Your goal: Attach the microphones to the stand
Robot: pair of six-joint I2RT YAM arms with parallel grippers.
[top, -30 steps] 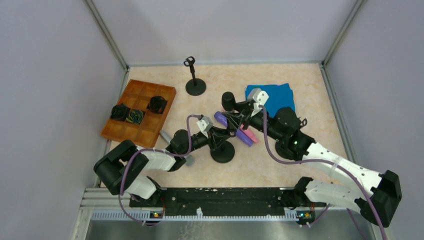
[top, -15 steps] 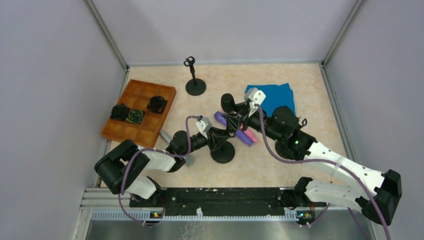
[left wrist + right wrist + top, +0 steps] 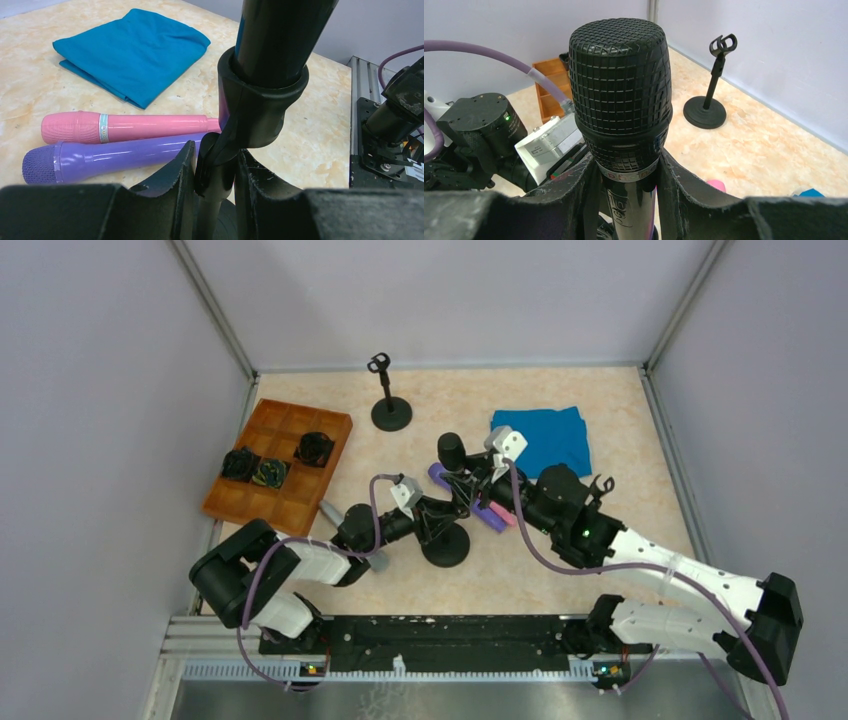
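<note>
The black microphone [image 3: 621, 85] stands upright, and my right gripper [image 3: 627, 159] is shut on its body just below the head. In the left wrist view its shaft [image 3: 272, 35] passes through the clip [image 3: 260, 100] of the near stand. My left gripper [image 3: 215, 150] is shut on that stand's post under the clip. From above, the stand's round base [image 3: 447, 545] sits mid-table, with the left gripper [image 3: 437, 512] and right gripper [image 3: 468, 480] meeting over it. The pink microphone [image 3: 125, 127] and purple microphone [image 3: 100, 157] lie side by side behind it. The silver-grey microphone [image 3: 330, 512] lies partly under my left arm.
A second stand [image 3: 390, 410] with a bare clip stands at the back, also seen as the far stand [image 3: 706, 107] from the right wrist. A folded blue cloth [image 3: 545, 435] lies back right. An orange compartment tray [image 3: 280, 465] with dark objects sits on the left.
My right arm has moved down slightly, carrying the black microphone a little lower over the near stand. My left arm holds the post almost still.
</note>
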